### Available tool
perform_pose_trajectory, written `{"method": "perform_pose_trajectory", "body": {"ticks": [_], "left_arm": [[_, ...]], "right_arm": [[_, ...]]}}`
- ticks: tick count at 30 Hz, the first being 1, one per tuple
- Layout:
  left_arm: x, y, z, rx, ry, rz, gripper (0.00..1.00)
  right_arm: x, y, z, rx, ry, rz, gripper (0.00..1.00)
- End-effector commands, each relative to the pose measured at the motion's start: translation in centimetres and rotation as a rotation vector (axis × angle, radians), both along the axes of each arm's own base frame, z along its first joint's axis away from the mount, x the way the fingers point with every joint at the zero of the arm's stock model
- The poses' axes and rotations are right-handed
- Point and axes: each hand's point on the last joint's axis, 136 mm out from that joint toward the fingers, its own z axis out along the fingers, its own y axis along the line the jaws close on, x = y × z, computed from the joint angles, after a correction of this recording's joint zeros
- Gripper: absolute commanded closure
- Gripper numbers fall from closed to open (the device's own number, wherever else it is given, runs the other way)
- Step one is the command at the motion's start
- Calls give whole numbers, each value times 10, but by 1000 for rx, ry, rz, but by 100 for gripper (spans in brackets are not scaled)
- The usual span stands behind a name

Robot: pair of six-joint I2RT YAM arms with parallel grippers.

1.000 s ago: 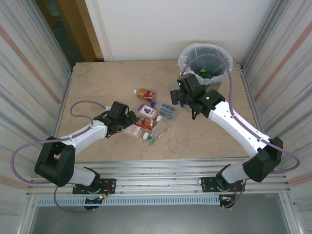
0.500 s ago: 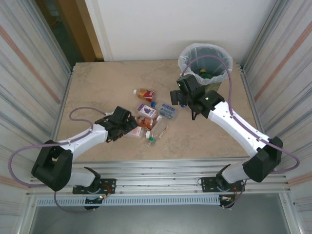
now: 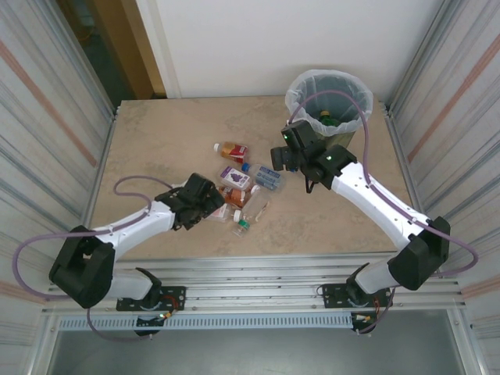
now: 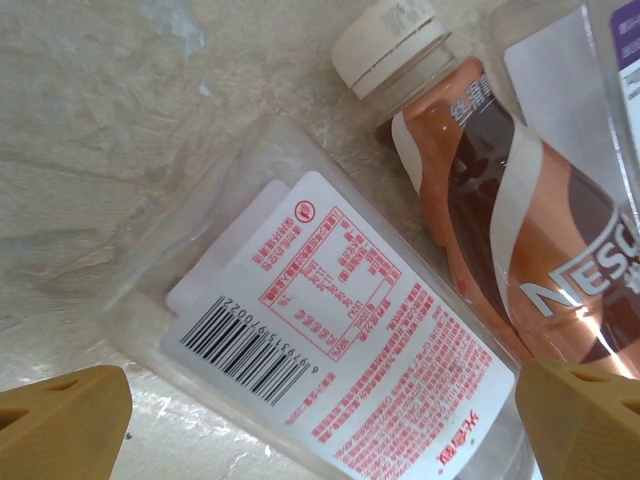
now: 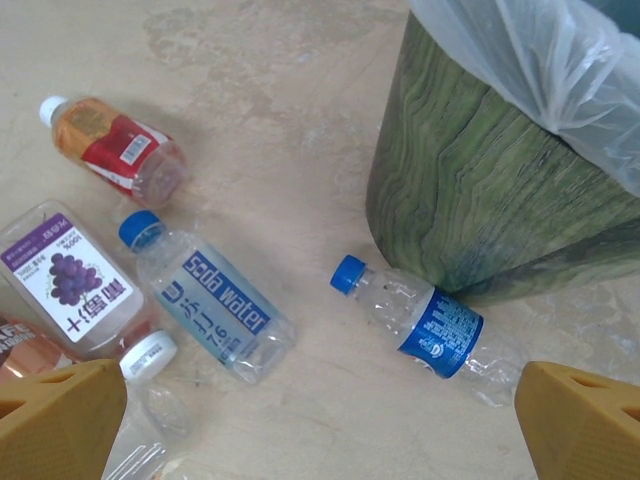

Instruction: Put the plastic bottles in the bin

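Beige marbled desk (image 3: 156, 141) carries small plastic bottles (image 3: 268, 177) near the round dark-green, bag-lined bin (image 3: 293, 98). Left wrist: left fingers (image 4: 60, 420) apart astride a clear white-labelled bottle (image 4: 330, 330), probably light and crushable; grip mid-body. Right wrist: right fingers (image 5: 60, 415) apart; a blue-labelled bottle (image 5: 430, 330) lies at the bin's foot.

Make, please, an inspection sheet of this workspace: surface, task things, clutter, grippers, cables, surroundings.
Surface: beige stone-pattern table, no spill seen.
Job's things: plastic bottles lie clustered mid-table; a blue-label bottle lies beside the base of the bin; the bin is upright, bag-lined, at the far right corner.
Clutter: nothing seen.
Grippers: left gripper open, straddling a clear white-label bottle; right gripper open, above the table near the bin.
Cables: purple cables run along both arms; the right one arcs across the bin mouth in the top view.
Surroundings: corrugated metal side walls, white back wall.
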Motion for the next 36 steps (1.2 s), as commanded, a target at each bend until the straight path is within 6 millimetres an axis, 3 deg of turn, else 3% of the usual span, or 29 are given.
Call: {"method": "perform_pose_trajectory", "body": {"ticks": [1,9,17,27,36], "left_arm": [[3,-8,-8,-32,22,23,1],[13,-15,-20,-34,44,11,1],[27,0,-24,-7,29,31,3],[22,13,-39,51,92,25,7],[18,28,-40,93,102,28,23]], "right_arm": [[-6,-1,-7,-9,27,0,2],[-12,-8,-9,19,20,-21,2],[-13,-8,-12,29,29,-30,2],[-11,-5,-12,50,36,-33,2],[-10,-3,-10,57,34,-35,2]]}}
